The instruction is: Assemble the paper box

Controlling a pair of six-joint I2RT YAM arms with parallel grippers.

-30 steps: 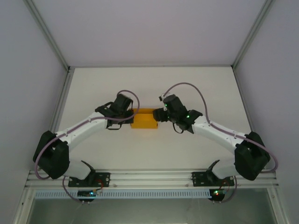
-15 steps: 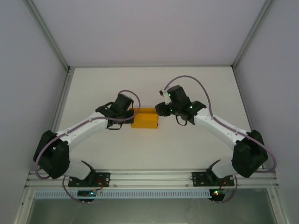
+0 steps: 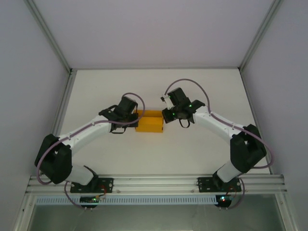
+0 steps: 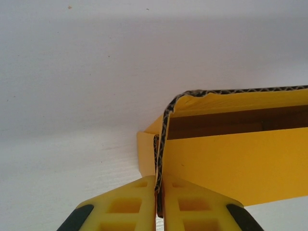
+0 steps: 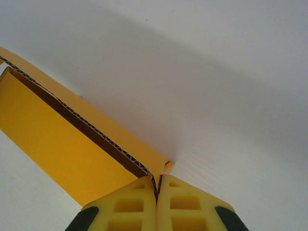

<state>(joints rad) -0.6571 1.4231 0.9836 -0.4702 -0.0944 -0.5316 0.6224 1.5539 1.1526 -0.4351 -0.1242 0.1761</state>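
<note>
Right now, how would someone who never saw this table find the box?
Find the white table, then its middle, where two robot arms meet. The paper box lies there, pinched at its ends by the left pincer and the right pincer. It is folded orange-yellow card; table and arms are white and black.

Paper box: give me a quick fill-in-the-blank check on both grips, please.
1. The left gripper is ____ on the paper box edge.
2. In the top view, the right gripper pinches the paper box at its ____ end.
3. The paper box sits ____ the two grippers.
Missing words: shut; right; between.
</note>
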